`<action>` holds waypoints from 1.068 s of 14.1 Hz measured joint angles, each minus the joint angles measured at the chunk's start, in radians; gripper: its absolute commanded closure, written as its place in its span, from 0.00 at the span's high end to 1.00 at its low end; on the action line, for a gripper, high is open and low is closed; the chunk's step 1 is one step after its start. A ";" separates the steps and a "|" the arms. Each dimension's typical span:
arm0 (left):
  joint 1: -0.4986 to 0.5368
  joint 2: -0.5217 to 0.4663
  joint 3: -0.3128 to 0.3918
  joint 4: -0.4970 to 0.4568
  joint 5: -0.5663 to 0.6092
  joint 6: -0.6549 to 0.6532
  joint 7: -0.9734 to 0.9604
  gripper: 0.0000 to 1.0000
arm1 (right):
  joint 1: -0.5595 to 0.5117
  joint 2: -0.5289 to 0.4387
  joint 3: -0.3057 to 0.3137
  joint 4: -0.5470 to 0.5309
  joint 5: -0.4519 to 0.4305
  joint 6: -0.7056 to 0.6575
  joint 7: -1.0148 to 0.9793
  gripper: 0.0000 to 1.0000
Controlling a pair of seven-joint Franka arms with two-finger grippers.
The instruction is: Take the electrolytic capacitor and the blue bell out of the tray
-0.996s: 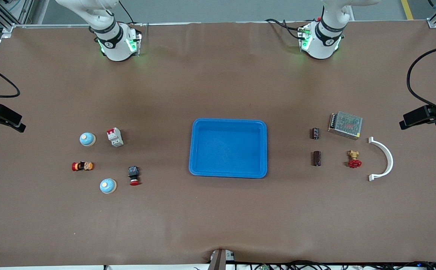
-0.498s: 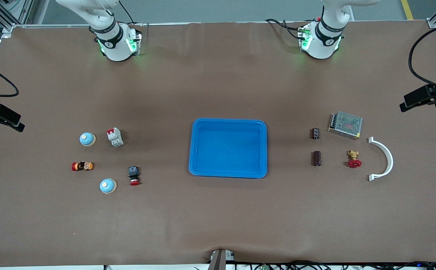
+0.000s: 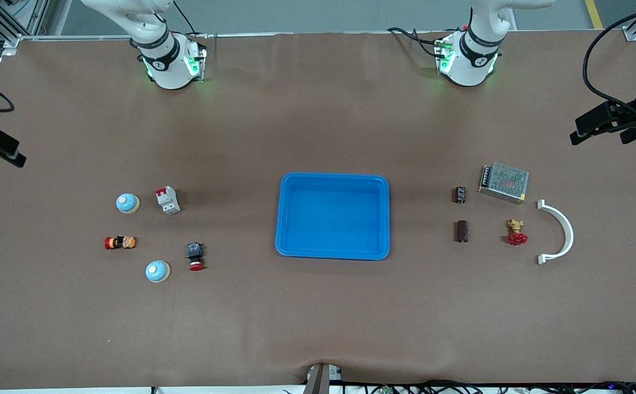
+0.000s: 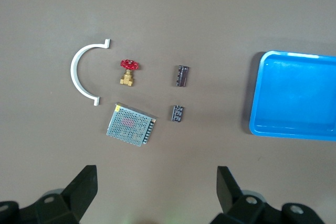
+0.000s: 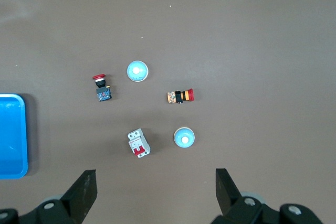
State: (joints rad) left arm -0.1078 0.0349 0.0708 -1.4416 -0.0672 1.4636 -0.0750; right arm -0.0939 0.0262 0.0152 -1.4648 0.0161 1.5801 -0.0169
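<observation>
A: Both grippers have drifted up toward the robots' ends since a second ago; nothing on the brown table (image 3: 318,317) has shifted.

B: Fingers?

A: Left gripper (image 4: 157,192) and right gripper (image 5: 156,192) both spread wide, holding nothing.

B: Tray?

A: Shallow bright blue plastic tray (image 3: 332,182) sits mid-table, empty. Dark cylindrical capacitors (image 3: 461,231) lie toward the left arm's end, round blue bells (image 3: 157,271) toward the right arm's. Removal looks done.
</observation>
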 measured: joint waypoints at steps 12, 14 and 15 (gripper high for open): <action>0.003 -0.064 -0.031 -0.084 0.015 0.085 0.038 1.00 | -0.062 -0.057 0.080 -0.089 0.001 0.030 0.001 1.00; 0.003 -0.064 -0.031 -0.080 0.016 0.085 0.051 1.00 | -0.045 -0.053 0.078 -0.089 0.000 0.030 0.001 1.00; 0.003 -0.064 -0.031 -0.079 0.021 0.085 0.063 1.00 | -0.034 -0.050 0.067 -0.089 0.000 0.030 0.001 1.00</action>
State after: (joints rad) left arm -0.1047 -0.0292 0.0393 -1.5204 -0.0463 1.5490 -0.0117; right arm -0.1284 -0.0243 0.0827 -1.5543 0.0163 1.6101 -0.0156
